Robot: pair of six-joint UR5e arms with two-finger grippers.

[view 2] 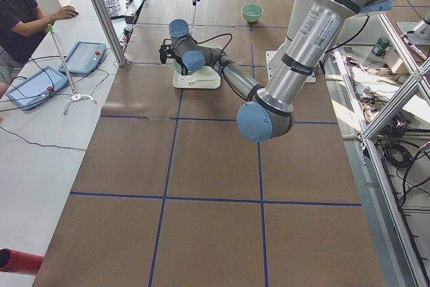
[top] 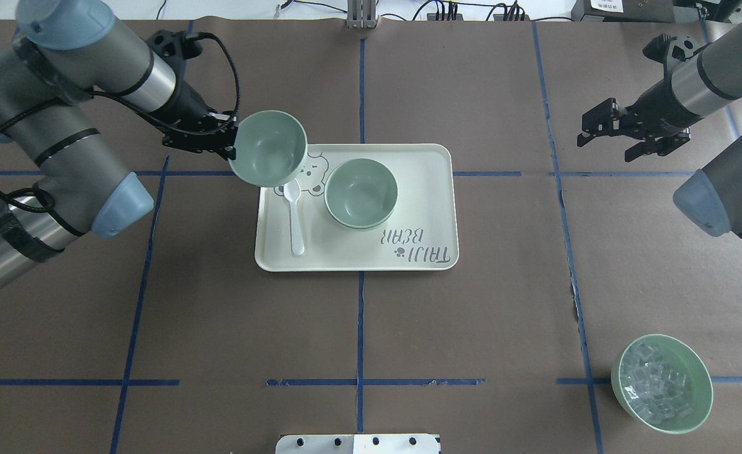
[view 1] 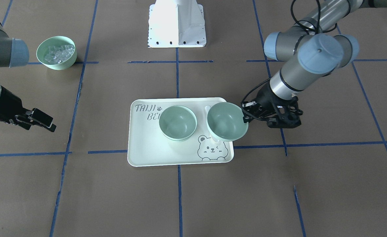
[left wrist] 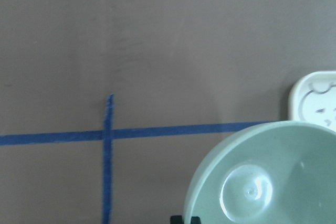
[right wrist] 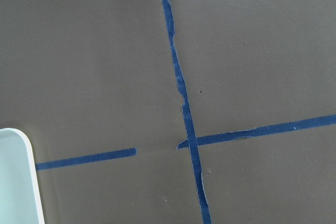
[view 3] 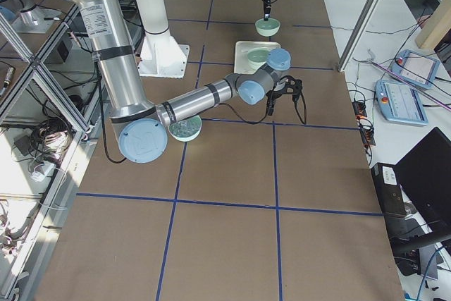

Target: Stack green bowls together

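Note:
My left gripper (top: 232, 142) is shut on the rim of a pale mint-green bowl (top: 268, 148) and holds it tilted in the air over the tray's bear-print corner. The same bowl (view 1: 227, 121) and gripper (view 1: 246, 115) show in the front view, and the bowl (left wrist: 273, 182) fills the lower right of the left wrist view. Another green bowl (top: 361, 192) stands upright on the tray. A second rim shows just under it, so it looks nested in a third bowl (view 1: 178, 122). My right gripper (top: 605, 137) is open and empty, far to the right of the tray.
The pale bear-print tray (top: 421, 164) lies mid-table with a white spoon (top: 295, 217) on it, partly under the held bowl. A green bowl of clear cubes (top: 660, 383) stands near the robot's right. The tray's corner (right wrist: 16, 182) shows in the right wrist view.

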